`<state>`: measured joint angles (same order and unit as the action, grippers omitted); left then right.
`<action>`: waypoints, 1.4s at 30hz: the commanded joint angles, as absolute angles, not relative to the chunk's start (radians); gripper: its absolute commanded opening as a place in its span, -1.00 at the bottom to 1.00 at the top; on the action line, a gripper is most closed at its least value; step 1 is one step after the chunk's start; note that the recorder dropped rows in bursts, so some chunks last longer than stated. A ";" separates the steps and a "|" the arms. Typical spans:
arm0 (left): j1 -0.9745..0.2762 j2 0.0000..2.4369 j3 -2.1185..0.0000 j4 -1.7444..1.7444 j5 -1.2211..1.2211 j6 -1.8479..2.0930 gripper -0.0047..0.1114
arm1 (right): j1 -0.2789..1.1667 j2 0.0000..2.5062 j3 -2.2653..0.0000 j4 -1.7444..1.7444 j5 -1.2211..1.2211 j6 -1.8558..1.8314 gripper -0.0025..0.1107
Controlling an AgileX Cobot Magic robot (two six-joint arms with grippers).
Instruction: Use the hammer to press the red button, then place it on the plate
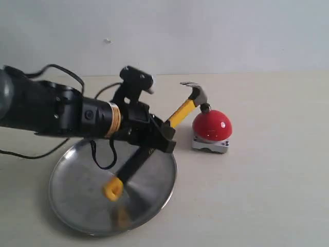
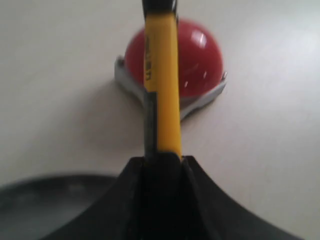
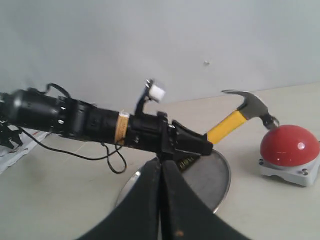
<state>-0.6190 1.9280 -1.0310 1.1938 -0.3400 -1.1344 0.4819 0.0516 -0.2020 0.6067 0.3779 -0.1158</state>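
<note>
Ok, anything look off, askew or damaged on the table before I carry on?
Nothing stands out. The left gripper clamps the hammer mid-handle, tilted, its head at the top of the red button, which sits flat and intact. The plate lies flat under the handle's tail end.

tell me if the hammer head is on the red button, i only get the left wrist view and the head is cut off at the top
Observer: Yes, in the exterior view the hammer head appears to rest on top of the red button.
Operator: where's the handle's other end
Observer: Its yellow tip hangs over the plate, in front of the left gripper.
Operator: and the right arm
Observer: The right gripper is shut and empty, well back from the button.
</note>
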 commanded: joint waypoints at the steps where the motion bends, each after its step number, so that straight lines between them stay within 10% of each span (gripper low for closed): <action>1: -0.620 1.994 -1.066 1.184 -0.397 -1.137 -0.92 | 0.482 0.047 -0.198 0.605 0.376 -0.117 -0.96; 24: -0.608 1.466 -0.898 1.182 -0.388 -1.101 -0.92 | 0.482 0.047 -0.198 0.605 0.376 -0.117 -0.96; 42: -0.608 1.356 -0.387 0.242 -0.870 -0.624 -0.92 | 0.482 0.047 -0.198 0.605 0.376 -0.117 -0.96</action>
